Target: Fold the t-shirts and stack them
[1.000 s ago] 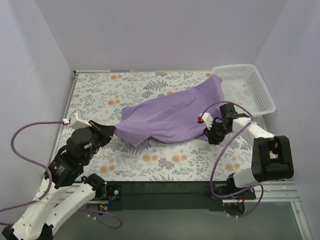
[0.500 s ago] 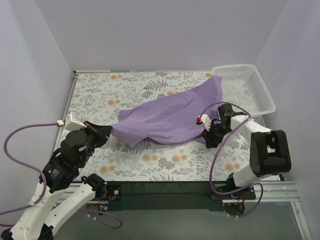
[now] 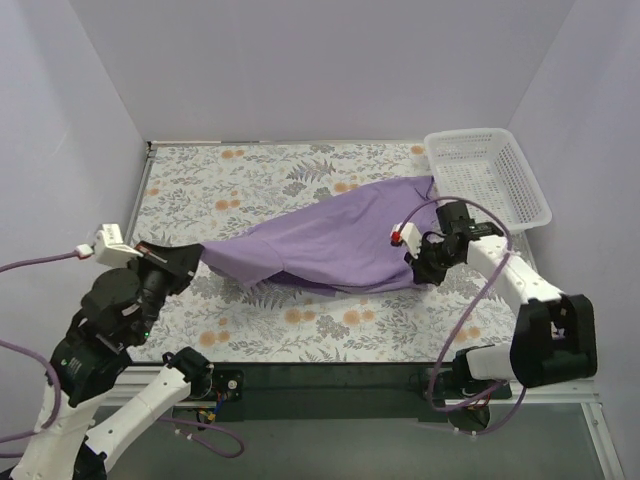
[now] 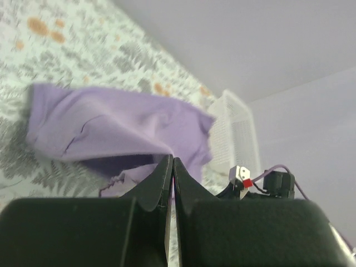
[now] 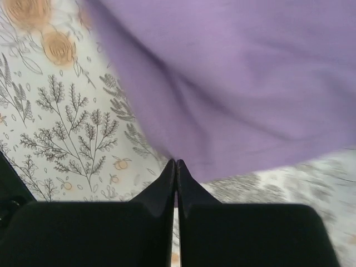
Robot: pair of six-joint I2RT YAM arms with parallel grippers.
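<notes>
Lavender t-shirt [image 3: 330,238] lies stretched between both arms above the floral table [image 3: 215,180], its far tip just beside the white basket [image 3: 522,192]. We note the left gripper [image 3: 193,253] pinching its left corner and the right gripper [image 3: 428,272] clamped on its right hem.

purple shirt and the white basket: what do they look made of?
The t-shirt: soft matte knit cloth, likely cotton jersey; it sags and creases, no shine. The basket: rigid white plastic, probably moulded; open mesh walls hold their shape.

bright, even light, faint shadows; both wrist views blur (the t-shirt [image 5: 250,83] edges smear).
</notes>
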